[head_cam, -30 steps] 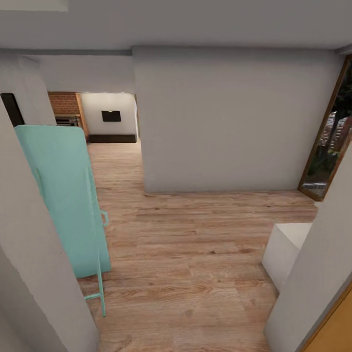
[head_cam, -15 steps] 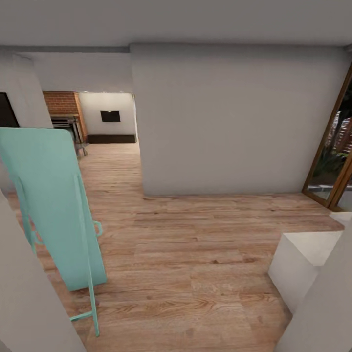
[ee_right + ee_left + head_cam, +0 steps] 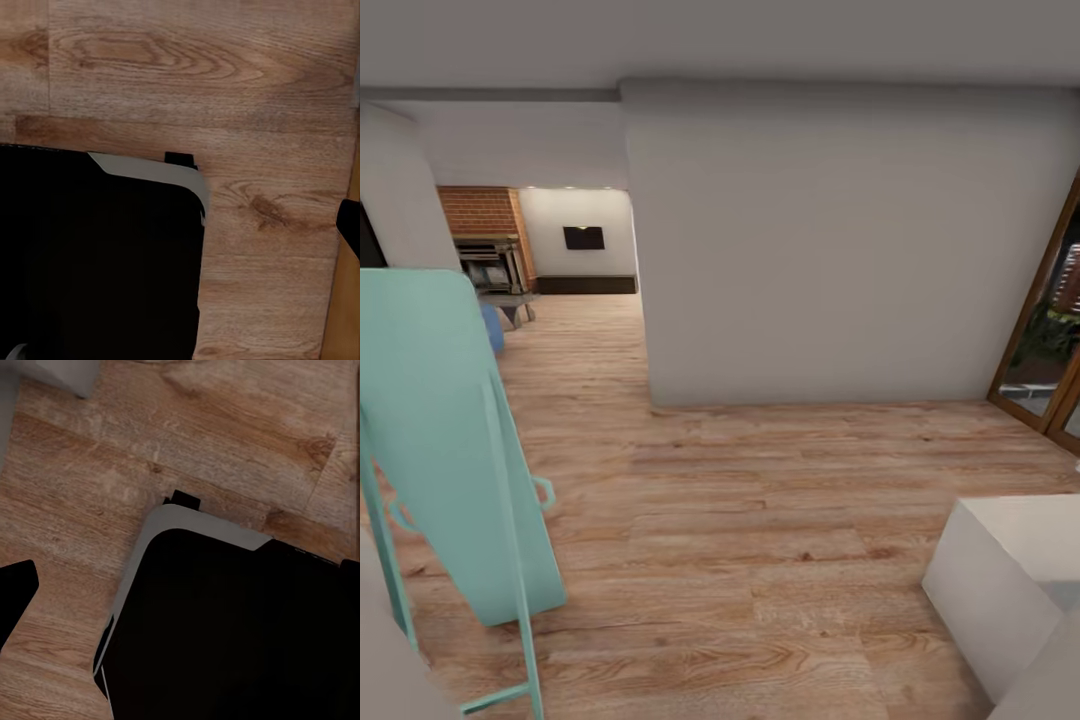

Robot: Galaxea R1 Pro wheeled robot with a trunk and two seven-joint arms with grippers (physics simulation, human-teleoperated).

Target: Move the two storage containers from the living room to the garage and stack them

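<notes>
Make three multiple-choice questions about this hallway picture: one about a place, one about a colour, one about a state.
1. Where is the brick fireplace?
A. far left, past the opening
B. beside the glass door
C. on the white block

2. What colour is the leaning panel?
A. red
B. turquoise
C. black

3. How does the panel stand?
A. flat on the floor
B. tilted
C. hanging from the ceiling

Answers: 1 A, the brick fireplace shows at the far left. 2 B, the leaning panel is turquoise. 3 B, it slants, with its lower edge on the wood floor.

Soft even light; slight blur
</notes>
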